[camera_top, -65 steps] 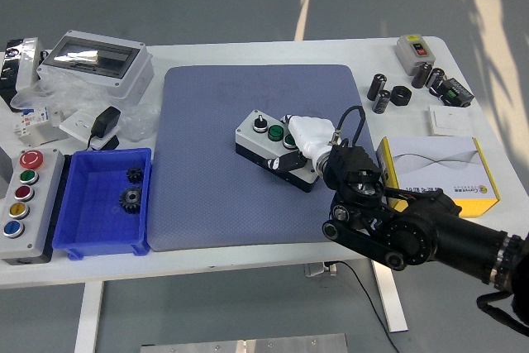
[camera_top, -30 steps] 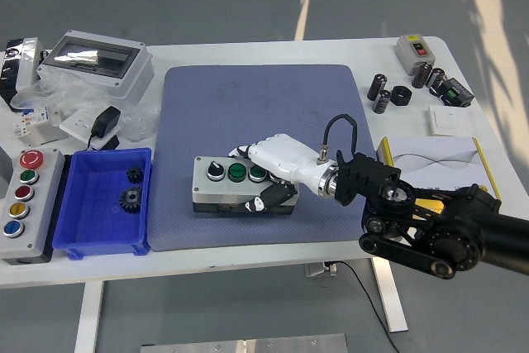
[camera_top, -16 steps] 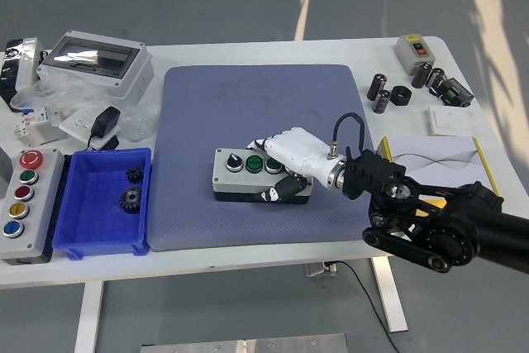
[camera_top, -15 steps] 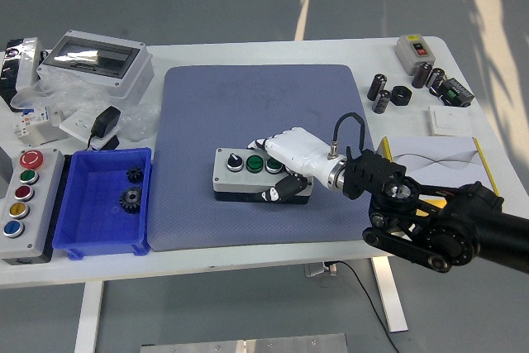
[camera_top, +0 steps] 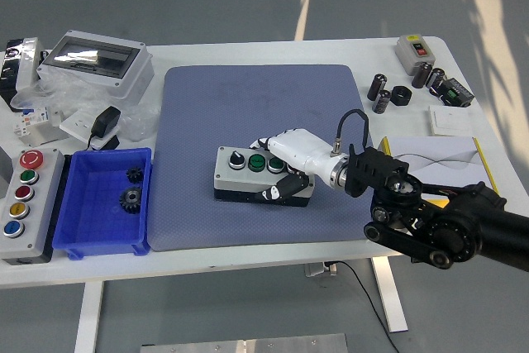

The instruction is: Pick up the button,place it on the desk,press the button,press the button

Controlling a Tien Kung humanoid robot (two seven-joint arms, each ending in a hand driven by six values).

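A grey button box [camera_top: 240, 173] with a black base lies flat on the blue mat [camera_top: 248, 113], slightly right of the mat's centre near its front. Its top shows a black knob and two green buttons. My right hand [camera_top: 281, 163], white with black fingertips, rests over the box's right end. Its fingers curl over the top and the thumb presses the front side. The black right arm comes in from the lower right. The left arm is out of view.
A blue bin [camera_top: 103, 200] with two gears sits left of the mat. A grey panel with coloured buttons [camera_top: 23, 192] lies at far left. A yellow-edged box [camera_top: 438, 167] is behind my arm. Black cylinders [camera_top: 382, 93] and a switch box [camera_top: 413, 49] stand at back right.
Over two seconds my right hand carried the box left across the mat, then back right and set it flat. In the last half second hand and box barely moved.
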